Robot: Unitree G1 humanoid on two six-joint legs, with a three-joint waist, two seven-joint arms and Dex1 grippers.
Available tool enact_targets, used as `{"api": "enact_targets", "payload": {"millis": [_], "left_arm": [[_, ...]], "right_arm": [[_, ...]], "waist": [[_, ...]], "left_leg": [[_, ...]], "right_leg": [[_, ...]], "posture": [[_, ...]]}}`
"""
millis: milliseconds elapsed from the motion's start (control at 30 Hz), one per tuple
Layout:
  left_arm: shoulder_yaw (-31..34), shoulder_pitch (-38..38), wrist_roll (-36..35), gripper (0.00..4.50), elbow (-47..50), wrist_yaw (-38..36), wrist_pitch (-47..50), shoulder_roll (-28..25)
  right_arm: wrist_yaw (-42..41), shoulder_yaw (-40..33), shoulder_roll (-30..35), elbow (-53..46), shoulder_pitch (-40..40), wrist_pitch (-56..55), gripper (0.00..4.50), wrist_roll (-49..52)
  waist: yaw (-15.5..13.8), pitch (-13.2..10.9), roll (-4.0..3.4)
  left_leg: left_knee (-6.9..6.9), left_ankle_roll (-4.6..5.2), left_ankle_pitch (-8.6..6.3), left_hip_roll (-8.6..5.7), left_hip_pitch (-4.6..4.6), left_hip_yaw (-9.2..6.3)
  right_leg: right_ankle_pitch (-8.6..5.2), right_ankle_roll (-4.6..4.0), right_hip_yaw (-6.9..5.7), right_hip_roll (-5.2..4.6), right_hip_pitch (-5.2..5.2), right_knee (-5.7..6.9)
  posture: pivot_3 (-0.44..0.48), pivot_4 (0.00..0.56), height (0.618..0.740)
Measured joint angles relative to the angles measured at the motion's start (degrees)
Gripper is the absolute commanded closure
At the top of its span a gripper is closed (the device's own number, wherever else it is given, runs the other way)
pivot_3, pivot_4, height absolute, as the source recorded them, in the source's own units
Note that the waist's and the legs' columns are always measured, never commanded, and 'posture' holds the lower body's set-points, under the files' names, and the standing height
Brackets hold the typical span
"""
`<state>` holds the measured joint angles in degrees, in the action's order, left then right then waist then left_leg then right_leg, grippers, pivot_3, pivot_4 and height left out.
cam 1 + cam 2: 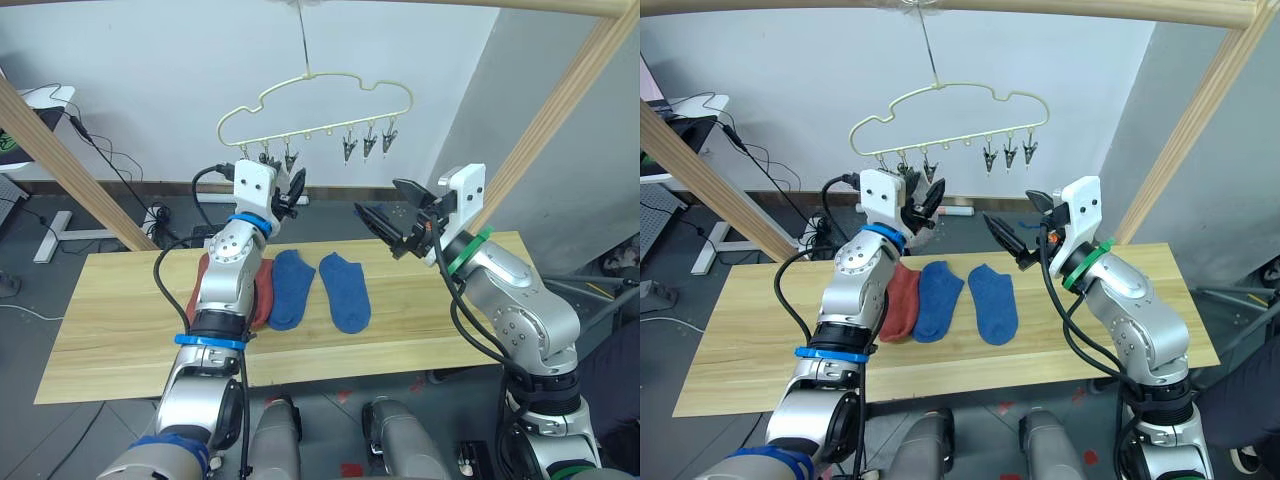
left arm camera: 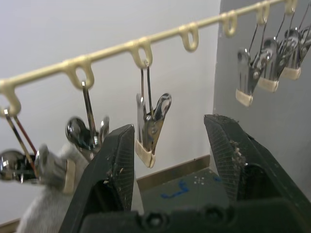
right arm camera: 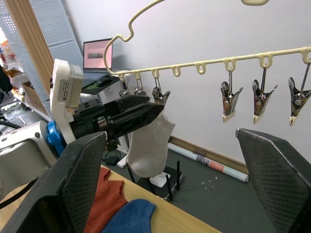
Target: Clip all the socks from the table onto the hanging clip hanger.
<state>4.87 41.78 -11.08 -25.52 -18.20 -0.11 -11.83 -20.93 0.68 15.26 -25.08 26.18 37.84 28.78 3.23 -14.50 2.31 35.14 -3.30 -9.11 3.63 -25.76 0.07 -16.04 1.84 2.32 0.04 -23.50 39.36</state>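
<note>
The pale-yellow clip hanger [image 1: 315, 95] hangs by its hook from a wooden pole above the table [image 1: 120, 320]. My left gripper [image 2: 167, 126] is raised to the hanger's left clips, open, with one metal clip [image 2: 151, 128] hanging between its fingers. A light grey sock [image 3: 146, 145] hangs from a neighbouring clip, just beside that gripper. My right gripper [image 1: 378, 200] hovers open and empty above the table, right of the left one and below the three right clips [image 1: 368, 143]. Two blue socks [image 1: 292, 288] [image 1: 345, 290] lie flat mid-table. A rust-red sock [image 1: 902, 305] lies left of them, partly hidden by my left arm.
Slanted wooden poles [image 1: 60, 165] [image 1: 560, 110] of the big frame flank the table. A white desk [image 1: 680, 125] with cables stands at the far left, a grey wall [image 1: 520, 140] at the right. The tabletop's left and right ends are bare wood.
</note>
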Motion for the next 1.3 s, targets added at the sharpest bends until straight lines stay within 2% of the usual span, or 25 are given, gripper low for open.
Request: {"api": "enact_targets", "payload": {"millis": [567,1200,1300], "left_arm": [[0.08,6.04,0.17,2.0,-10.4,-1.23,-5.48,1.0],[0.66,7.48,0.21,2.0,-13.46,-1.02,-7.88,1.7],[0.73,7.86,0.22,2.53,-13.67,-1.03,-7.88,1.7]], "right_arm": [[0.99,-0.05,0.03,0.0,0.14,0.33,0.0,0.08],[2.37,-0.15,0.01,-0.35,0.08,0.57,0.0,0.09],[2.37,-0.18,0.0,-0.35,0.08,0.57,0.0,0.09]], "waist": [[0.03,-0.01,0.0],[0.04,-0.01,0.0],[0.04,-0.01,0.0]], "left_leg": [[-0.01,0.0,0.0,0.0,-0.01,0.0],[-0.02,0.0,0.0,0.0,-0.01,0.01],[-0.02,0.0,0.0,0.0,-0.01,0.02]], "right_leg": [[-0.03,0.04,0.0,0.0,0.0,-0.01],[-0.04,0.07,0.0,0.0,0.0,-0.04],[-0.04,0.07,0.01,0.0,0.0,-0.04]], "posture": [[-0.12,0.235,0.74],[-0.123,0.237,0.74],[-0.12,0.239,0.74]]}}
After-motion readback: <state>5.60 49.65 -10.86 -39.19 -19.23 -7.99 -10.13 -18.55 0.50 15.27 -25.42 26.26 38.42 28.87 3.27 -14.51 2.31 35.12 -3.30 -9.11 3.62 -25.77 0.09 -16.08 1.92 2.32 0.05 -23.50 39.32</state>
